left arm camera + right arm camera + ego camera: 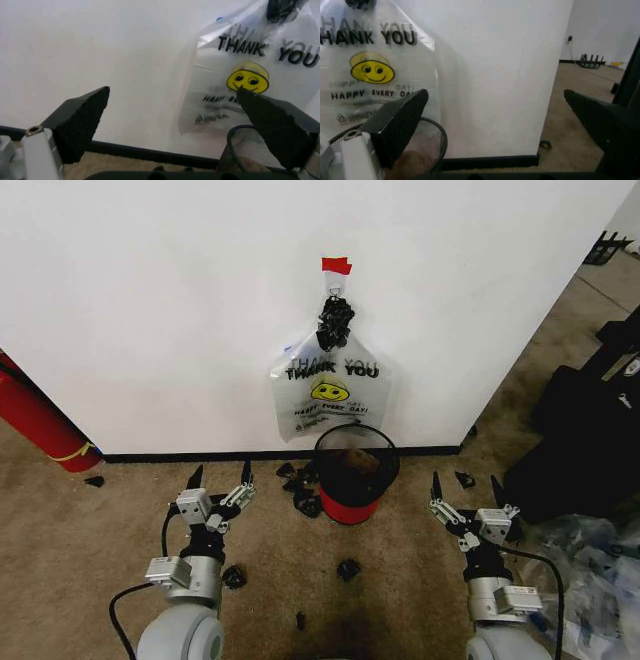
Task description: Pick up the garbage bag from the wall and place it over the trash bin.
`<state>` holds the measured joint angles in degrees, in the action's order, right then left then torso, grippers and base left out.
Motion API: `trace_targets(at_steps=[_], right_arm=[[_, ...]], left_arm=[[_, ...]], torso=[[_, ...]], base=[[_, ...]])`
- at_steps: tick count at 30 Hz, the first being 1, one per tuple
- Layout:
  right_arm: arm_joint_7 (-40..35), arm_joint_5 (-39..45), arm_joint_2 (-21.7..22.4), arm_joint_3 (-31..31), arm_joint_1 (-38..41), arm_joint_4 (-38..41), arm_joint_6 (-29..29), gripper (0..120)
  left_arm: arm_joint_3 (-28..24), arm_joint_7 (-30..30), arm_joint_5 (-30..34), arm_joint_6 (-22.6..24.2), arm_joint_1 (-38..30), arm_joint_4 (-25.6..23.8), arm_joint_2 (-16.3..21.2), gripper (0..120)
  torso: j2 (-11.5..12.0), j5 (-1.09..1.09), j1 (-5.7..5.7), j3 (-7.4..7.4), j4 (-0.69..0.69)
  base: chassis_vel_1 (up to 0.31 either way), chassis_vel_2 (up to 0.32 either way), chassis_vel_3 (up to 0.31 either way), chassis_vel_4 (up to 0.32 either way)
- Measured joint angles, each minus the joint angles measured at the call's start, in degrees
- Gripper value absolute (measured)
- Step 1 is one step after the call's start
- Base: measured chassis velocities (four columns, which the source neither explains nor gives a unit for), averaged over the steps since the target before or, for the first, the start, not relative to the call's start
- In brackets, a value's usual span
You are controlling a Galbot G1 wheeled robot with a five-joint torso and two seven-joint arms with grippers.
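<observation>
Garbage bag [330,392] hangs on the wall [150,300] hook, right above the trash bin [355,475]. Left gripper [220,476] and right gripper [467,487] both sit low, jaws spread. Thin plastic probably tears if yanked off sideways.

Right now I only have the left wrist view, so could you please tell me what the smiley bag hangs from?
Observer: From a small hook on the wall, just under a strip of red tape.
Operator: Thank you. Where is the right gripper?
Observer: The right gripper is low over the carpet, to the right of the bin, fingers open.
Operator: Is anything on the floor near the bin?
Observer: Black scraps lie on the carpet to the bin's left and in front of it.
</observation>
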<state>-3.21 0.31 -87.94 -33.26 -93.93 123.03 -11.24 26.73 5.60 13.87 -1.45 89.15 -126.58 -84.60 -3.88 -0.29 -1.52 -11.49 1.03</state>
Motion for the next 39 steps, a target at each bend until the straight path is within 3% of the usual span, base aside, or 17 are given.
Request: trace_targets(at_steps=[26, 33, 39], right_arm=[[-1.4, -0.2, 1.5, 0.4, 1.9, -0.2, -2.5, 100], [-0.3, 3.9, 3.4, 4.1, 5.9, -1.0, -3.6, 100], [0.1, 8.8, 6.4, 10.6, 17.1, -3.0, -0.1, 100]], left_arm=[[0.8, -1.3, -4.0, -3.1, 3.8, -2.0, -2.0, 100], [1.5, -1.4, -4.5, -3.0, 3.7, -2.0, -1.3, 100], [1.1, -2.0, -5.7, -2.7, 3.4, -1.0, -1.6, 100]], torso=[[0.0, 0.0, 0.0, 0.0, 0.0], [0.0, 0.0, 0.0, 0.0, 0.01], [0.0, 0.01, 0.0, 0.0, -0.02]], base=[[0.0, 0.0, 0.0, 0.0], [0.0, 0.0, 0.0, 0.0], [0.0, 0.0, 0.0, 0.0]])
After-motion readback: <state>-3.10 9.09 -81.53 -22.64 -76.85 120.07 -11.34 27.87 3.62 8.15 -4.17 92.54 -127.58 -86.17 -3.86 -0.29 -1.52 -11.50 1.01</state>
